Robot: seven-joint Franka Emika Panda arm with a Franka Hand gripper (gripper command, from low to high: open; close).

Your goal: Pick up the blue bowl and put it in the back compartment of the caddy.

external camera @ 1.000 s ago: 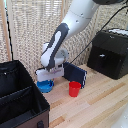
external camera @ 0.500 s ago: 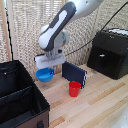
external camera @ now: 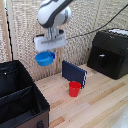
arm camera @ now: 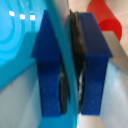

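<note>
At the exterior view's left stands the caddy [external camera: 20, 100], a large black soft-sided bin with fabric walls and inner dividers; its back compartment [external camera: 10, 80] is the section farther from the camera, dark and rectangular. To the right of the caddy's far end, well off the counter [external camera: 100, 102], hangs the blue bowl [external camera: 44, 58], a small round bright-blue plastic bowl, tilted, its mouth turned up and somewhat toward the camera; being round, it has no long axis. The hand [external camera: 49, 48] is closed on the bowl's rim from above. In the wrist view the two blue, rough-textured finger pads [arm camera: 52, 65] press either side of the thin rim of the bowl [arm camera: 15, 40], with almost no gap left between them. Further right, a dark-blue flat box [external camera: 74, 72] leans on its edge on the pale wooden counter, and a red cup [external camera: 74, 88] stands upright just in front of it. At the far right sits a black hard box [external camera: 109, 52] with a latch. No writing can be read anywhere.
</note>
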